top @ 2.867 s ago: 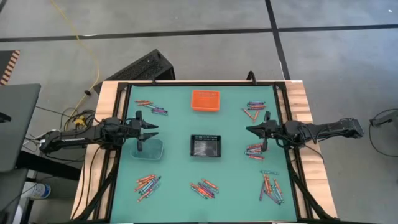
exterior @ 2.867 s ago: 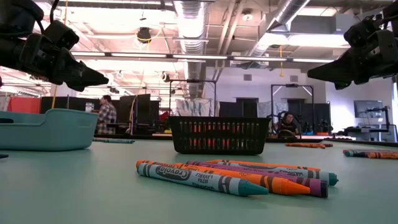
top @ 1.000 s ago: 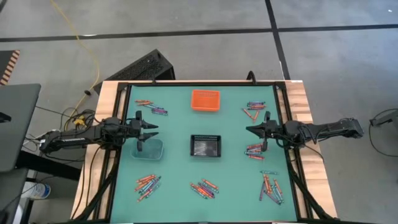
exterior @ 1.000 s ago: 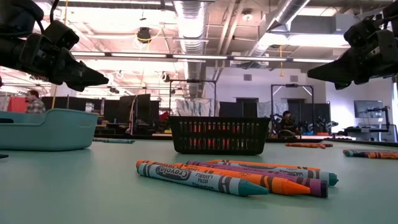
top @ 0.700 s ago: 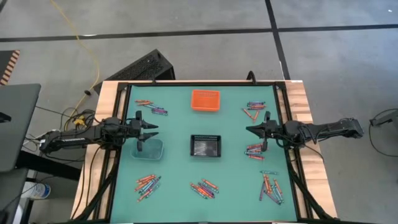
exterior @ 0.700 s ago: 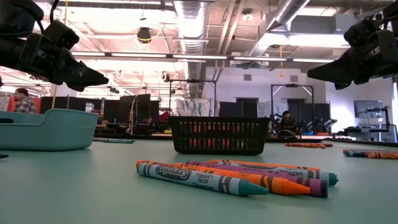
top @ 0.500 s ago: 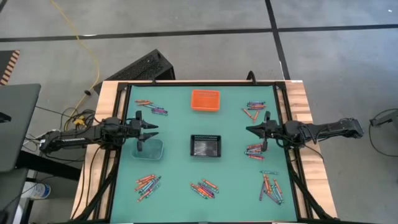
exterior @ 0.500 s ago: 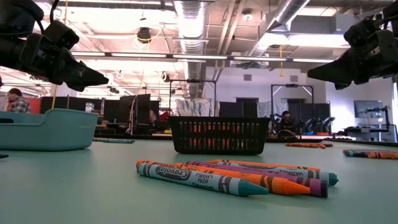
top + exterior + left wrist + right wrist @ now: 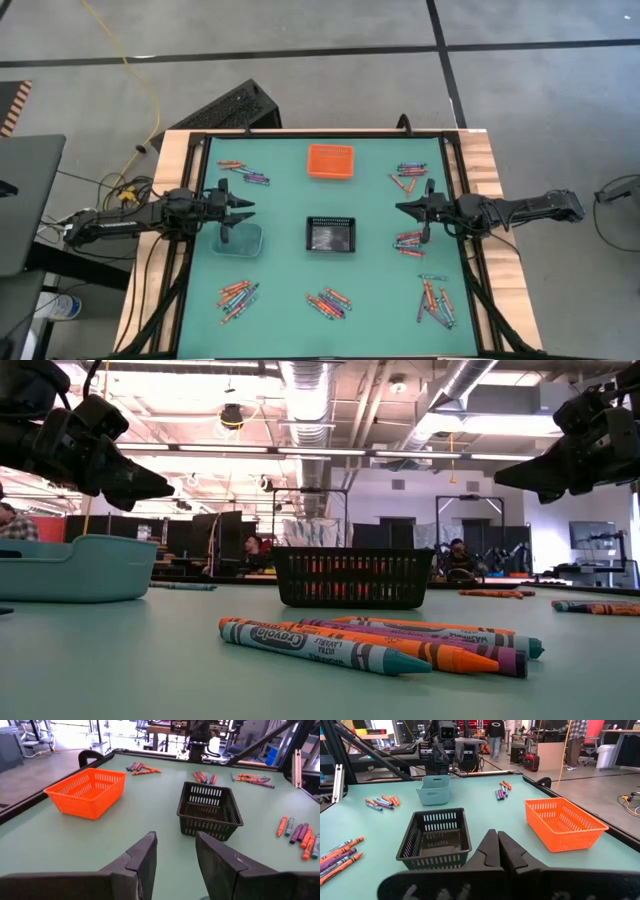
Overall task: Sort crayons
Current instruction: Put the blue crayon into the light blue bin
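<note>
Fingers of the left gripper (image 9: 175,865) are standing apart with a clear gap between them, holding nothing and touching nothing; the gripper (image 9: 243,208) is hanging above the desk (image 9: 280,280) at about nine o'clock from the black bin (image 9: 331,234), just over the far edge of the pale teal bin (image 9: 240,239). The right gripper (image 9: 402,209) is hanging at about three o'clock from the black bin, its fingers (image 9: 489,851) pressing flat together and gripping nothing.

Crayons (image 9: 329,301) are lying flat on the desk in six loose clusters ringed around the black bin: at about six o'clock, at seven o'clock (image 9: 236,296), at five o'clock (image 9: 434,300), at three o'clock just under the right gripper (image 9: 408,243), at one o'clock (image 9: 407,177), and at ten to eleven o'clock (image 9: 245,172). They are thin paper-wrapped sticks in orange, blue-grey, teal and purple, piling side by side; in the low view the nearest ones (image 9: 380,643) are showing printed labels and pointed tips. None is sitting in the orange bin (image 9: 331,161) at twelve o'clock, and the black bin is also showing no crayons inside.
</note>
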